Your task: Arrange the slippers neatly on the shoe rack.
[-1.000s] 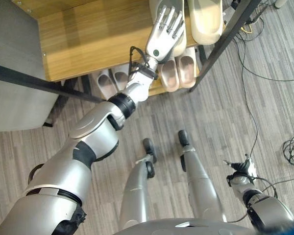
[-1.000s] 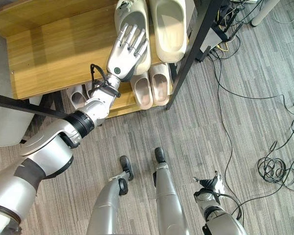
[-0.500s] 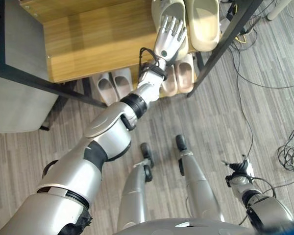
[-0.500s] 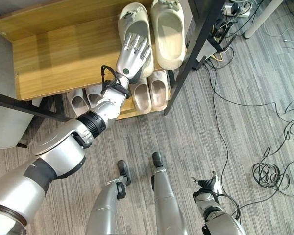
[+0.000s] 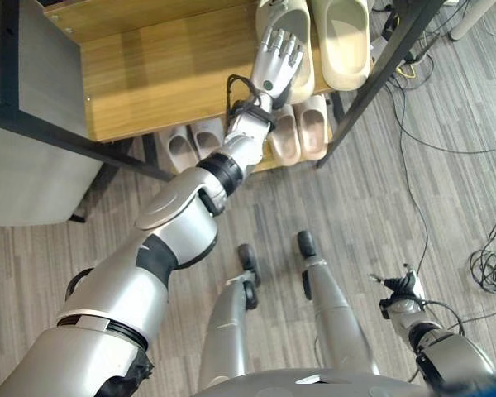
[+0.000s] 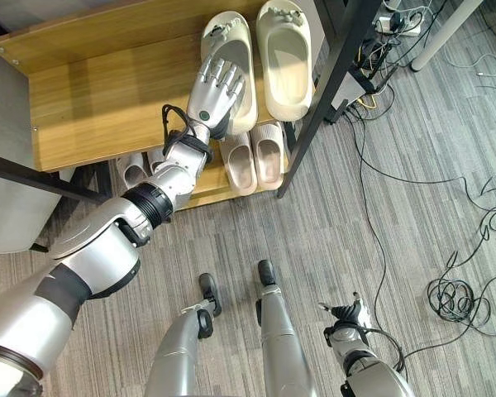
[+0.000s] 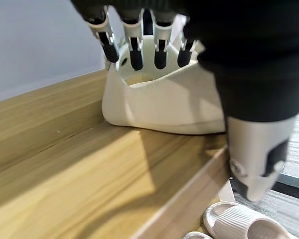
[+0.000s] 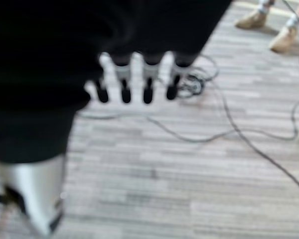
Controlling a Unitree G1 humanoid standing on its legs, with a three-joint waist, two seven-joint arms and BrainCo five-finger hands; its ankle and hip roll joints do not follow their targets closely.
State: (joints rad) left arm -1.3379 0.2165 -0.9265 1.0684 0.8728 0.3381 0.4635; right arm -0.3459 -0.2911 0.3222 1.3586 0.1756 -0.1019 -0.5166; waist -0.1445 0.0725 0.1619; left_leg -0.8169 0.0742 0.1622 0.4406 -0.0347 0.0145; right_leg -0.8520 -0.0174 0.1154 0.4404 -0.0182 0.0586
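Note:
Two cream clog slippers lie side by side on the rack's wooden top shelf (image 6: 99, 91), the left one (image 6: 230, 31) and the right one (image 6: 286, 58). My left hand (image 6: 213, 93) reaches over the heel end of the left slipper, open with straight fingers (image 7: 135, 54) above its heel rim (image 7: 164, 102). The hand covers much of that slipper. A beige pair (image 6: 255, 157) and a pale grey pair (image 5: 190, 141) sit on the lower shelf. My right hand (image 5: 401, 291) hangs low at my right side over the floor, open, its fingers (image 8: 134, 84) straight and holding nothing.
A black metal post (image 6: 322, 91) frames the rack's right end. A grey cabinet (image 5: 25, 165) stands to the rack's left. Loose cables (image 6: 459, 289) coil on the wood-look floor at right. A person's shoes (image 8: 254, 20) show far off in the right wrist view.
The camera has shifted, so more of the top shelf and both cream slippers show. My left hand stays stretched over the left cream slipper, its wrist swung slightly left. The right hand has not moved.

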